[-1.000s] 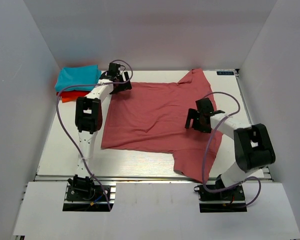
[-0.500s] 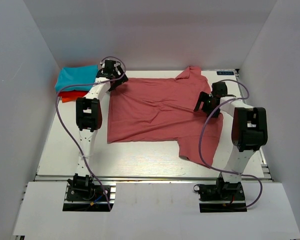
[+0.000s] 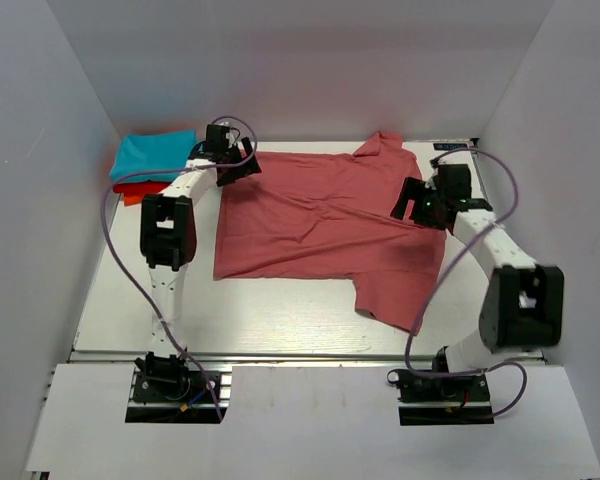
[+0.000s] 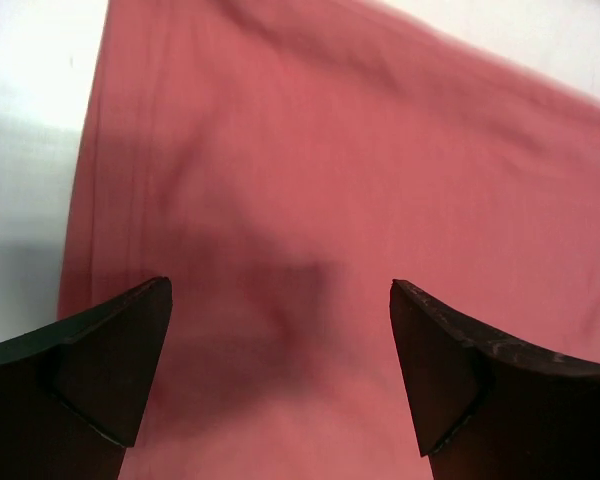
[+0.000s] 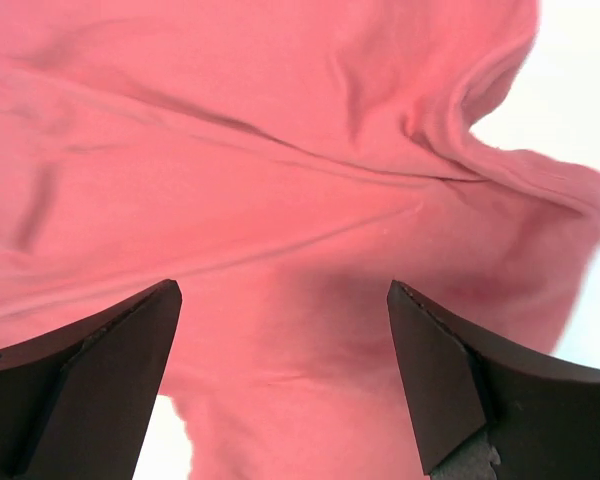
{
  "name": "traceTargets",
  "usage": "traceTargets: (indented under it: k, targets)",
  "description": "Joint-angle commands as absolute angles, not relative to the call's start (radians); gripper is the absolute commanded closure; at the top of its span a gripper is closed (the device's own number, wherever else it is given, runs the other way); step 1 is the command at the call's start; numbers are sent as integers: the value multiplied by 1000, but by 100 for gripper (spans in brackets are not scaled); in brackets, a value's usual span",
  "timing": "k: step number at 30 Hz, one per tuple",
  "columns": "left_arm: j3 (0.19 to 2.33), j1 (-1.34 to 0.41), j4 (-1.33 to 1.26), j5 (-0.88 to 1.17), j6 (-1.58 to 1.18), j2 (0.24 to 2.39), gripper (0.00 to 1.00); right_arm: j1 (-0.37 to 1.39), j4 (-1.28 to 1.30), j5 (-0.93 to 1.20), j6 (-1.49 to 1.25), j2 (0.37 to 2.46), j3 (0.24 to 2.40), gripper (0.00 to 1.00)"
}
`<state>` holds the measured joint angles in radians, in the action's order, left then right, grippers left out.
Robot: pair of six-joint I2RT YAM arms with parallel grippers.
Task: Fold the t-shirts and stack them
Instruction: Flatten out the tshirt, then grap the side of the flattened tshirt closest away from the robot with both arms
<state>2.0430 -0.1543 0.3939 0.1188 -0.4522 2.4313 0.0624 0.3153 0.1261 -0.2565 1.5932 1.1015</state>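
Salmon-pink t-shirt (image 4: 330,200) fills most of the frame, white worktop (image 4: 30,150) at left, wide-spread left end effector (image 4: 280,380) fingers below.

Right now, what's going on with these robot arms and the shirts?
Two robot arms are working on a salmon-pink t-shirt spread flat on the table. The left pincer is open over the shirt's far left corner, and the right pincer is open over its far right side by a sleeve. Neither holds any cloth. A folded turquoise tee sits on a folded orange-red tee in the far left corner.
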Motion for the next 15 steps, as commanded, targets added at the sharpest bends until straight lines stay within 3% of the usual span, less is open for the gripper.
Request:
traceTargets:
  k: [1,3,7,12,15]
  targets:
    - [1900,-167,480,65,-377,2108,0,78,324,36,-336,1415,1030,10]
    - [1800,-167,564,-9,-386,2007,0,75,383,-47,-433,1306,955,10]
    - [1366,-167,618,-144,-484,1720,0,75,478,-83,-498,1181,847,10]
    - [926,-167,586,-170,-566,1349,0,75,552,-57,-538,1028,721,10]
    - [780,-167,575,-151,-594,1254,0,75,581,-57,-538,974,672,10]
